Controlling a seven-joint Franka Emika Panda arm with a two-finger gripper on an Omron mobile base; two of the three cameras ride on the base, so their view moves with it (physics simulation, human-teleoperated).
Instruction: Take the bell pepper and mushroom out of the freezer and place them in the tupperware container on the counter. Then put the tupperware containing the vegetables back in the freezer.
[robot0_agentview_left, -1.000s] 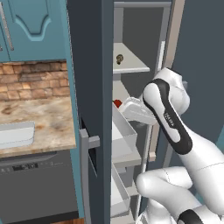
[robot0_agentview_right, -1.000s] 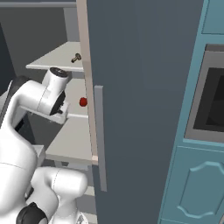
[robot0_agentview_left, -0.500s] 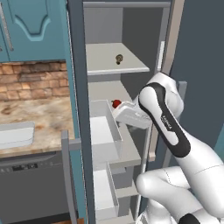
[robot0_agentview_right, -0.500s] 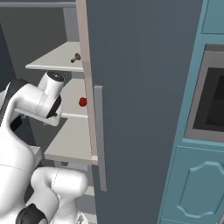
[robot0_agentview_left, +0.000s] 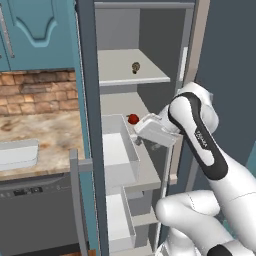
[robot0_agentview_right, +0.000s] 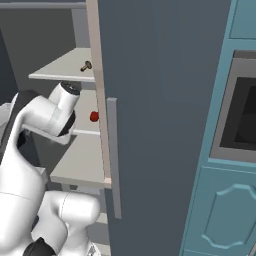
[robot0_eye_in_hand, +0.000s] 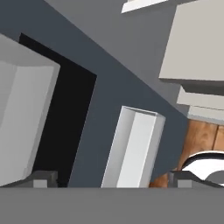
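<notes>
The freezer (robot0_agentview_left: 125, 30) stands open, its door (robot0_agentview_left: 86, 100) swung left. A tiny brown mushroom (robot0_agentview_left: 135, 66) sits on the upper shelf, also seen from the right (robot0_agentview_right: 86, 65). On the middle shelf lies the red bell pepper (robot0_agentview_left: 133, 119) (robot0_agentview_right: 94, 116). My gripper (robot0_agentview_left: 152, 142) hangs just right of and below the pepper, at the shelf's front edge, apart from it. In the hand view the gripper (robot0_eye_in_hand: 112, 180) is open and holds nothing, its fingertips (robot0_eye_in_hand: 41, 178) wide apart. The tupperware container (robot0_agentview_left: 17, 152) rests on the counter (robot0_agentview_left: 45, 127) at the left.
White door bins (robot0_agentview_left: 117, 150) jut from the open door close to my hand, another lower (robot0_agentview_left: 120, 220). A dark dishwasher (robot0_agentview_left: 35, 220) sits under the counter. To the right a closed slate door with a bar handle (robot0_agentview_right: 112, 155) and a wall oven (robot0_agentview_right: 240, 120).
The freezer door has swung further open to the left, uncovering the shelves and door bins. My hand has stayed by the middle shelf, jaws still wide.
</notes>
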